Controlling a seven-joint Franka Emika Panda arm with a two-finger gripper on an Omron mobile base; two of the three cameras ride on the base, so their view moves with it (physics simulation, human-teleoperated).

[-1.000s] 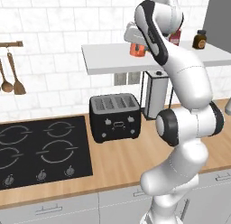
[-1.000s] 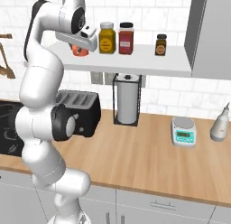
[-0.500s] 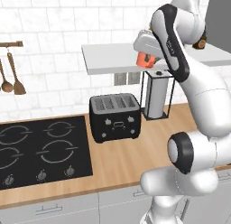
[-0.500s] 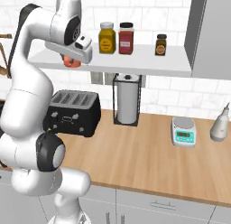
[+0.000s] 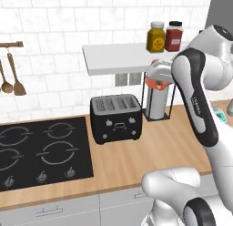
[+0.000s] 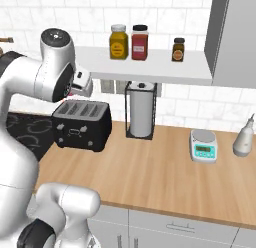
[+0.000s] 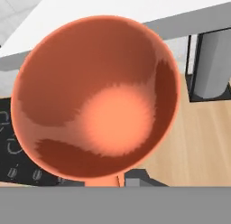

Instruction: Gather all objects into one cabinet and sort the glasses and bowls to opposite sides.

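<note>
An orange-red cup [image 7: 97, 99] sits in my gripper [image 5: 154, 77], its open mouth and glossy inside facing the hand camera. The gripper is shut on the cup's handle, and one dark fingertip [image 7: 136, 177] shows below it. In the left base view the cup [image 5: 160, 85] hangs just under the front edge of the white shelf [image 5: 116, 56], in front of the paper towel roll. My arm hides most of the cup in the right base view. The cabinet's grey door [image 6: 235, 37] stands at the shelf's right end.
A yellow jar [image 6: 119, 42], a red jar [image 6: 139, 42] and a small dark jar [image 6: 178, 49] stand on the shelf. On the wooden counter are a black toaster [image 5: 116, 118], a paper towel holder [image 6: 141, 109], a scale [image 6: 204, 146] and a black cooktop [image 5: 38, 150].
The arm has swung right and down, carrying the orange-red cup from beside the shelf top to below the shelf's front edge. The grip on the cup has held.
</note>
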